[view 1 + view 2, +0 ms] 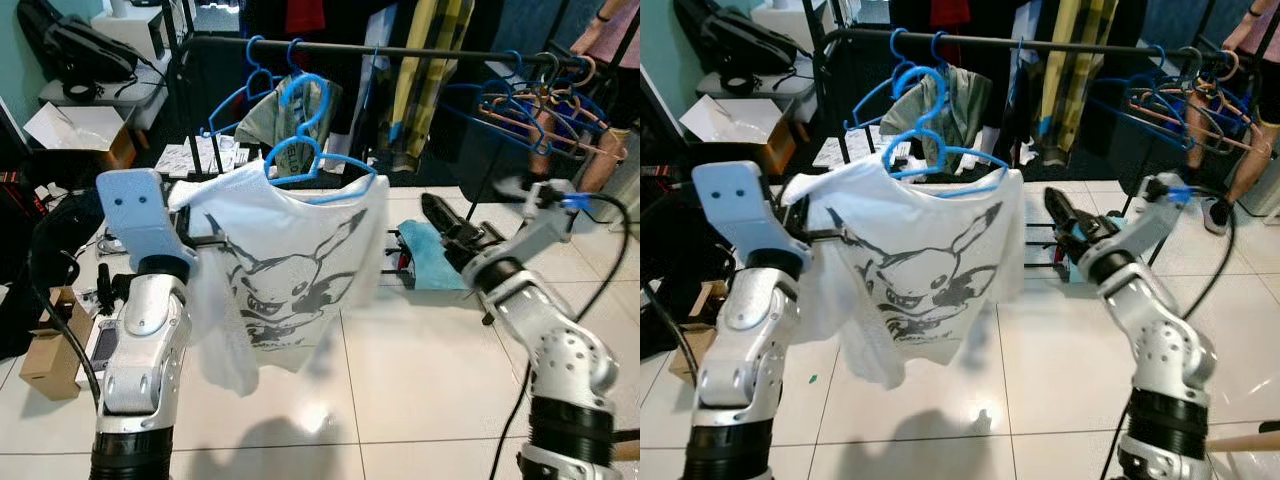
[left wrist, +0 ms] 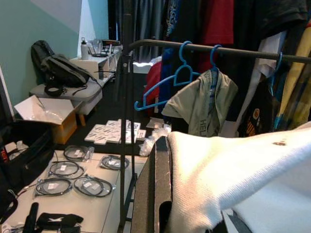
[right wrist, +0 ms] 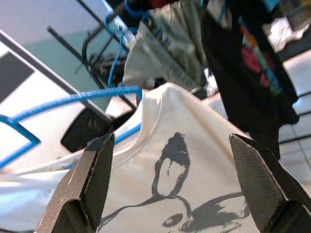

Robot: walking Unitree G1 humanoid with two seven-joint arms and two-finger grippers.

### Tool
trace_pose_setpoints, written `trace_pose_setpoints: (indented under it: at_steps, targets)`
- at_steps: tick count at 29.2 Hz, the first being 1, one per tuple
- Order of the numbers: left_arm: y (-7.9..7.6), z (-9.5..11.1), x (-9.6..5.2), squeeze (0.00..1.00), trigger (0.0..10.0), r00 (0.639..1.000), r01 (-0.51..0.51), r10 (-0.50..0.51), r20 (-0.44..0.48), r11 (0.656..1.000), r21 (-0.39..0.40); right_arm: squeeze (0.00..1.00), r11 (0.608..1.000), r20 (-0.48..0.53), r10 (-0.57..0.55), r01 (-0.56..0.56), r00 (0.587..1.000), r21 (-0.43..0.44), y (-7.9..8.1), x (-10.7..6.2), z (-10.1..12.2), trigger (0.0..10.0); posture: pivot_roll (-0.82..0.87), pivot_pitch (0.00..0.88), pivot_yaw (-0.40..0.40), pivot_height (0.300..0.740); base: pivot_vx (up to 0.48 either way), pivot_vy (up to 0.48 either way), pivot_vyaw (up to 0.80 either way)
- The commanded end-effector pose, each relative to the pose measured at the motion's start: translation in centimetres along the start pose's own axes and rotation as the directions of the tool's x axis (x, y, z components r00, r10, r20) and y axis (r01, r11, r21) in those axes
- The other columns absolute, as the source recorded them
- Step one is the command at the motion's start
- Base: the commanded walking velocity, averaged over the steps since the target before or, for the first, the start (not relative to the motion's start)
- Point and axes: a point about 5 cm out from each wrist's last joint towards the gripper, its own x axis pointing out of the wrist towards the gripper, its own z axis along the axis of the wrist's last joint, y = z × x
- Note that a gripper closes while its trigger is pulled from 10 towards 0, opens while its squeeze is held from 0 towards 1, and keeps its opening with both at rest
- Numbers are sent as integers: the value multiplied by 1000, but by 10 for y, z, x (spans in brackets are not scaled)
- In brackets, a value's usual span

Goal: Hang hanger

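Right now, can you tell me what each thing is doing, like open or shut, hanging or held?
Left gripper: shut on the white T-shirt's shoulder.
Right gripper: open, holding nothing, aimed at the shirt.
White T-shirt: on the blue hanger, held up in the air.
Blue hanger: inside the shirt, not yet on the rail.
Clothes rail: upright, with clothes and spare hangers on it.
Green shirt: hanging on the rail.

Black backpack on grey bench at left wall, headphones beside it. Open cardboard box below. Bagged coiled cables on the tile floor. Teal cloth on floor. Person's legs far right.
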Motion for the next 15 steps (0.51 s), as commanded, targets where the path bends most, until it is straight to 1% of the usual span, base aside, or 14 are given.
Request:
trace_pose_setpoints:
  at_steps: [1, 3, 4, 6, 7, 8, 9, 12, 13, 14, 15]
  targets:
    - [-4, 13, 1, 0, 10000, 998, 20, -18, 60, 1000, -20, 0, 1000, -6, 0, 0, 1000, -12, 1, 4, -1, 9412, -77, 95, -22, 740, 0, 0, 0]
    - [-4, 13, 1, 0, 10000, 998, 20, -18, 60, 1000, -20, 0, 1000, -6, 0, 0, 1000, -12, 1, 4, -1, 9412, -77, 95, -22, 740, 0, 0, 0]
    - [-6, 14, 0, 0, 10000, 998, 26, -24, 62, 999, -21, 0, 1000, -21, -7, 7, 1000, -20, 0, 7, -4, 8157, -74, 95, -22, 740, 0, 0, 0]
    - [-6, 14, 0, 0, 10000, 998, 26, -24, 62, 999, -21, 0, 1000, -21, -7, 7, 1000, -20, 0, 7, -4, 8157, -74, 95, -22, 740, 0, 0, 0]
    - [-7, 16, 0, 0, 10000, 997, 31, -30, 67, 999, -21, 0, 1000, -31, -12, 11, 999, -28, 0, 11, -6, 6471, -66, 97, -25, 740, 0, 0, 0]
    - [-7, 16, 0, 0, 10000, 997, 31, -30, 67, 999, -21, 0, 1000, -31, -12, 11, 999, -28, 0, 11, -6, 6471, -66, 97, -25, 740, 0, 0, 0]
    - [-8, 18, 0, 0, 10000, 997, 36, -34, 73, 999, -20, 0, 1000, -35, -13, 12, 999, -28, 1, 15, -7, 5412, -64, 97, -25, 740, 0, 0, 0]
    - [-8, 18, 0, 0, 10000, 997, 36, -34, 73, 999, -20, 0, 1000, -35, -13, 12, 999, -28, 1, 15, -7, 5412, -64, 97, -25, 740, 0, 0, 0]
    - [-9, 20, 0, 0, 10000, 996, 41, -39, 80, 999, -21, 0, 1000, -30, -10, 10, 999, -23, 1, 18, -8, 3373, -62, 97, -24, 740, 0, 0, 0]
    - [-11, 23, 0, 0, 10000, 995, 50, -48, 87, 998, -23, 0, 1000, -29, -10, 9, 1000, -22, 2, 20, -8, 2039, -58, 95, -25, 740, 0, 0, 0]
    - [-13, 25, 0, 0, 10000, 994, 60, -58, 94, 998, -24, 0, 1000, -28, -9, 8, 1000, -20, 2, 21, -8, 2157, -56, 94, -25, 740, 0, 0, 0]
